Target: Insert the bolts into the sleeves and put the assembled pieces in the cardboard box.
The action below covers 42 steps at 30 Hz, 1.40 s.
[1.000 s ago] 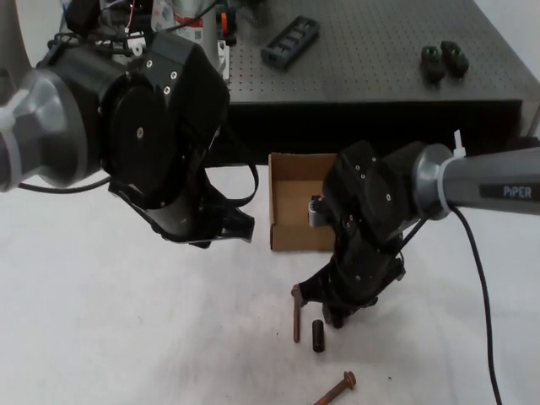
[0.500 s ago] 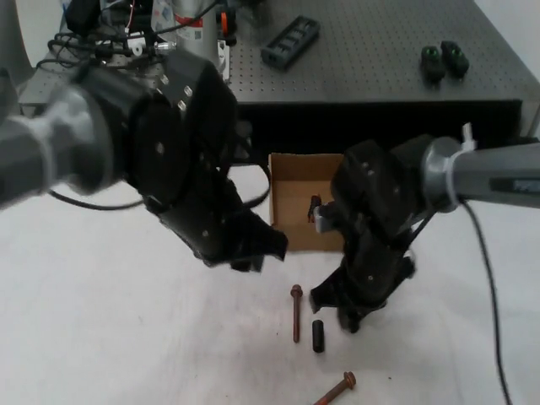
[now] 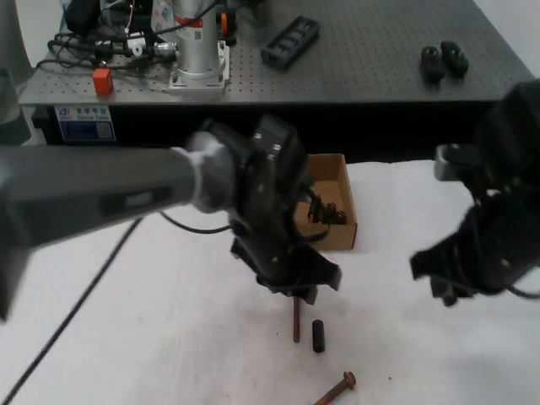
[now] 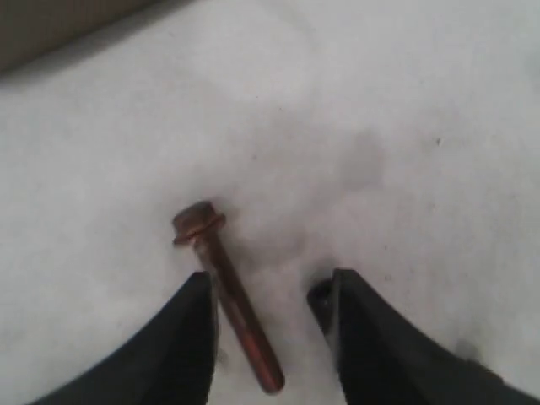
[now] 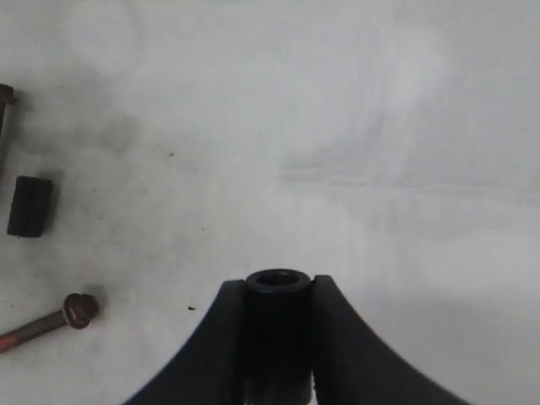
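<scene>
A white cloth (image 3: 126, 321), soft and faintly smudged, covers the bench, with the open brown cardboard box (image 3: 335, 237) at its far side. Near the box, the left gripper (image 4: 268, 285) hangs with fingers spread wide, a coppery bolt (image 4: 228, 308) with a flanged hex head lying flat between them. Well apart, the right gripper (image 5: 278, 287) pinches 1 matte black tubular sleeve (image 5: 277, 337), its bore showing. A second bolt (image 5: 51, 319) and a loose sleeve (image 5: 29, 205) lie nearby.
</scene>
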Motion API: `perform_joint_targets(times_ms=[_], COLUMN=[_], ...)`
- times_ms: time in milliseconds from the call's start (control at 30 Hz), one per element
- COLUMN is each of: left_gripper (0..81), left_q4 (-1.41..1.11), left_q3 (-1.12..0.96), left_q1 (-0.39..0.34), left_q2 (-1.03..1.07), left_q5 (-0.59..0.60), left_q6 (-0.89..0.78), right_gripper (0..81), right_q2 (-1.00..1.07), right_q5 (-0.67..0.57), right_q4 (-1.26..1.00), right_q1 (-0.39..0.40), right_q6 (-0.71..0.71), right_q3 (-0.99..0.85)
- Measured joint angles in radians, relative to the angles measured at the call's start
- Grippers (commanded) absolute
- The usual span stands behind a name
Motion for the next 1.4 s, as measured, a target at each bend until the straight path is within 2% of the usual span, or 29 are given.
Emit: perform_joint_targets(times_ms=[300,400,533,733,833,900,1000,1067,1100,1133,1167,1200,1333,1400], left_gripper=[31.1,21.7,1.5,0.6,0.6,0.6,0.6,0.6,0.6,0.6,0.6,0.6,0.6,0.6], left_q4=[0.143,0.156,0.171,0.183,0.183,0.184,0.114,-0.069,-0.210,-0.293,-0.453,-0.520,-0.676,-0.716], left_q3=[-0.162,-0.173,-0.178,-0.180,-0.177,-0.170,-0.118,-0.021,0.070,0.117,0.203,0.242,0.328,0.351], left_q1=[-0.008,-0.008,-0.008,-0.008,-0.008,0.001,0.054,0.099,0.102,0.112,0.118,0.118,0.112,0.112], left_q2=[0.153,0.162,0.169,0.171,0.156,0.096,-0.150,-0.317,-0.317,-0.359,-0.410,-0.425,-0.434,-0.434], left_q5=[-0.076,-0.083,-0.087,-0.058,-0.045,-0.038,-0.024,0.050,0.156,0.217,0.321,0.373,0.490,0.508], left_q6=[0.003,0.003,0.003,0.006,0.007,0.007,0.003,-0.027,-0.075,-0.104,-0.165,-0.202,-0.308,-0.338], right_gripper=[0.2,0.2,0.2,0.2,0.2,0.2,0.2,0.2,0.2,0.2,0.2,0.2,0.2,0.2], right_q2=[-0.034,-0.034,-0.034,-0.034,-0.034,-0.034,-0.044,-0.070,-0.072,-0.082,-0.101,-0.105,-0.104,-0.102], right_q5=[0.000,-0.006,-0.006,-0.029,-0.108,-0.173,-0.285,-0.375,-0.471,-0.481,-0.520,-0.588,-0.643,-0.605], right_q4=[0.010,0.011,0.011,0.008,-0.021,-0.043,-0.089,-0.133,-0.186,-0.192,-0.228,-0.325,-0.596,-0.761], right_q1=[-0.015,-0.015,-0.015,-0.015,-0.015,-0.015,0.002,0.045,0.048,0.068,0.118,0.150,0.256,0.288], right_q6=[0.000,0.000,0.000,0.000,0.000,0.000,0.000,0.000,0.015,0.017,0.033,0.074,0.187,0.258], right_q3=[0.027,0.027,0.027,0.027,0.027,0.027,0.038,0.067,0.105,0.109,0.129,0.176,0.256,0.269])
